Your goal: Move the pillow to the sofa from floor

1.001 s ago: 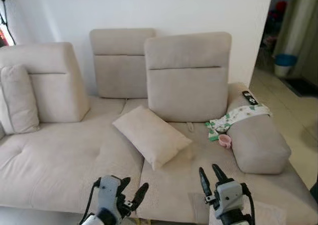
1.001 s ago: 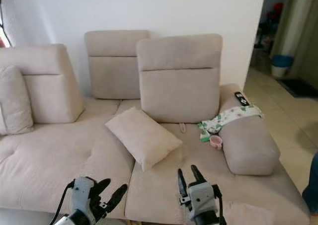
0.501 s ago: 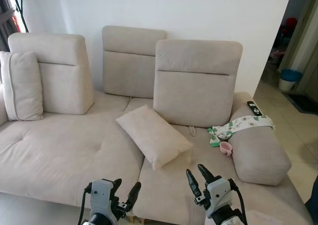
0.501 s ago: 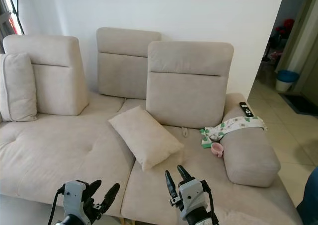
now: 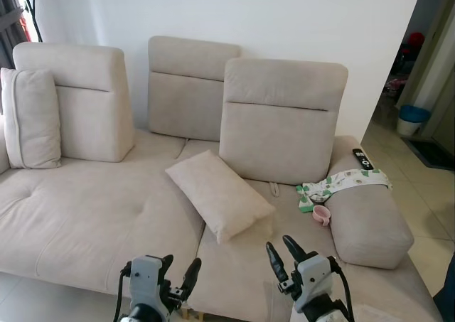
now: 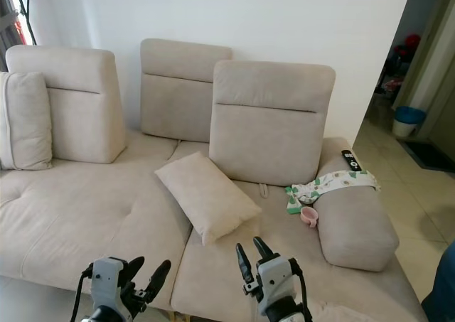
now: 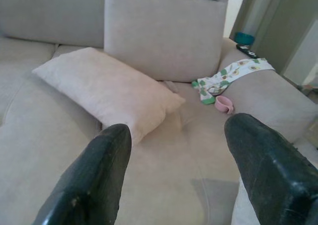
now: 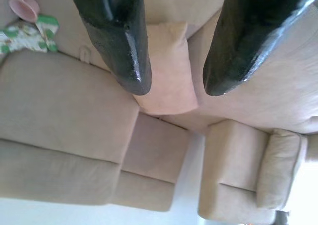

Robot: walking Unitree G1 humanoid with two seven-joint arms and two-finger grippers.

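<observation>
The beige rectangular fabric pillow [image 5: 219, 195] lies flat and askew on the seat of the beige fabric sofa [image 5: 85, 215], one corner just in front of the sofa's large front back-cushion [image 5: 283, 120], so it looks already delivered. By its look it is soft, light and squashy: it should give under a squeeze and not slip much on cloth, so a hold across a corner or along a short edge, bunching the fabric, seems the best bet. Just beside the pillow, toward the sofa's bolster arm [image 5: 366, 212], sit a small pink cup [image 5: 321, 215] and a white-and-green patterned cloth [image 5: 341, 182], with a black remote [image 5: 362, 158] further back on that arm. A second upright cushion [image 5: 30, 119] leans at the sofa's far end. Nearer the camera, well short of the pillow, the left gripper [image 5: 179, 281] hangs with fingers spread, empty, and the right gripper [image 5: 282, 255] likewise parted, holding nothing.
</observation>
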